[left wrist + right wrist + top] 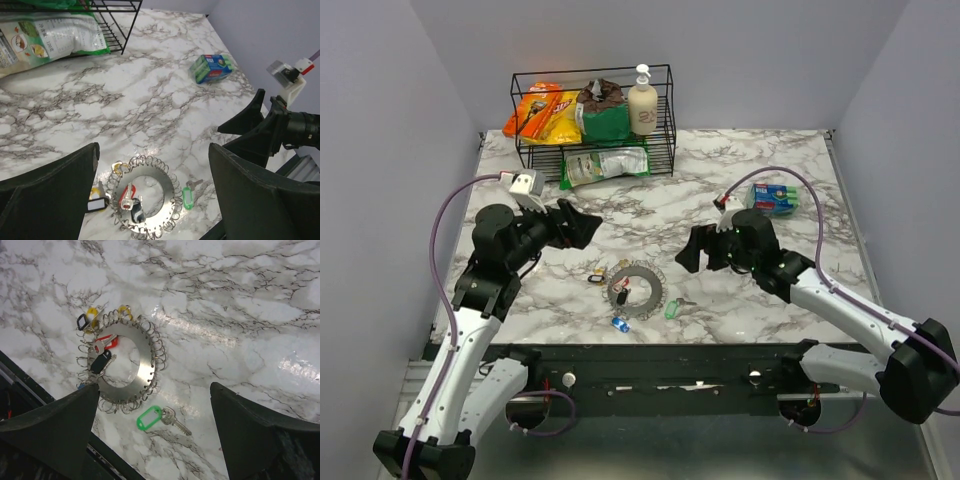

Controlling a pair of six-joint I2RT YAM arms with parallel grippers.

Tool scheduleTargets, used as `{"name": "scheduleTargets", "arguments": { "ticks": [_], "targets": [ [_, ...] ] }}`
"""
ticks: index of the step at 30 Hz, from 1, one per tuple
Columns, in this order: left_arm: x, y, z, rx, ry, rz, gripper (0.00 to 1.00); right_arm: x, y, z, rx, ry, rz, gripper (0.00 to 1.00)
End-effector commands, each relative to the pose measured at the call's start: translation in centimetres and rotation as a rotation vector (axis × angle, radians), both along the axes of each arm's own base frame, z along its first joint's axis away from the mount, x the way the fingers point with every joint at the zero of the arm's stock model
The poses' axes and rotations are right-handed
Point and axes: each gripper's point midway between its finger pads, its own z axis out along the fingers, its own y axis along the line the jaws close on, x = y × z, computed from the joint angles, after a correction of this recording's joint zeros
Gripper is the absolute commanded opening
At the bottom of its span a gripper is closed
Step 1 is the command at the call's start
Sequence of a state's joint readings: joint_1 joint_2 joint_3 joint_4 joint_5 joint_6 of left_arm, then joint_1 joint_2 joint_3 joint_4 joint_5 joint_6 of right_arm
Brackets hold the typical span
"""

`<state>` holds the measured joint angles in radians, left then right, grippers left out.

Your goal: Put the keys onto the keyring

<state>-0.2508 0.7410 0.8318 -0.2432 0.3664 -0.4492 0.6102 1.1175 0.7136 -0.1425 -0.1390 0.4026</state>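
The keyring (638, 276) (149, 174) (146, 367), a flat grey disc rimmed with small wire loops, lies near the table's front edge. Red (126, 196) (106, 342) and black (136, 212) (100, 361) keys rest across its hole. Yellow keys (118, 167) (123, 311) and a black tag (97, 204) sit at its rim. A green-tagged key (672, 309) (188, 196) (149, 417) lies loose beside it, and a blue one (620, 323) lies in front. My left gripper (578, 225) (153, 150) hovers open at the back left, and the right gripper (695, 252) (155, 387) hovers open at the right. Both hold nothing.
A black wire basket (520, 110) at the back holds snack bags and a soap bottle (642, 103). A green-white bag (605, 163) (45, 37) lies on the basket's lower shelf. A blue-green pack (775, 197) (212, 68) sits at the right. The table's front edge runs just below the keys.
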Motion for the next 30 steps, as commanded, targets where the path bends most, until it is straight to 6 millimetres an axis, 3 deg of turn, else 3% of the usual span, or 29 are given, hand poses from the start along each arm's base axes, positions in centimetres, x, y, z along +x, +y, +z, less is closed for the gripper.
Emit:
{"name": "scheduleTargets", "arguments": {
  "ticks": [1,5,8,10,19,22,30],
  "targets": [
    [0.7,1.9,-0.2,0.035,0.033,0.122,0.99,0.2,1.0,1.3,-0.021,-0.028,0.004,1.0],
    [0.8,2.5,-0.7,0.004,0.084,0.179,0.99,-0.9,2.3,0.3,-0.049,-0.003,0.06,1.0],
    [1.1,2.7,-2.5,-0.013,0.199,0.219,0.99,-1.8,3.4,-0.8,-0.074,0.031,0.1,1.0],
    [1.2,2.2,-4.4,0.018,0.28,0.188,0.99,-2.4,4.0,-1.6,-0.095,0.057,0.123,1.0],
    [1.8,3.6,-11.9,0.173,0.512,0.248,0.99,-6.6,6.7,-4.0,-0.131,0.143,0.214,0.99],
    [1.6,3.1,-13.7,0.18,0.586,0.22,0.99,-7.9,7.5,-4.7,-0.136,0.174,0.246,0.97],
    [1.8,3.7,-14.1,0.193,0.588,0.254,0.99,-8.8,8.8,-6.3,-0.15,0.227,0.276,0.88]
  ]
}}
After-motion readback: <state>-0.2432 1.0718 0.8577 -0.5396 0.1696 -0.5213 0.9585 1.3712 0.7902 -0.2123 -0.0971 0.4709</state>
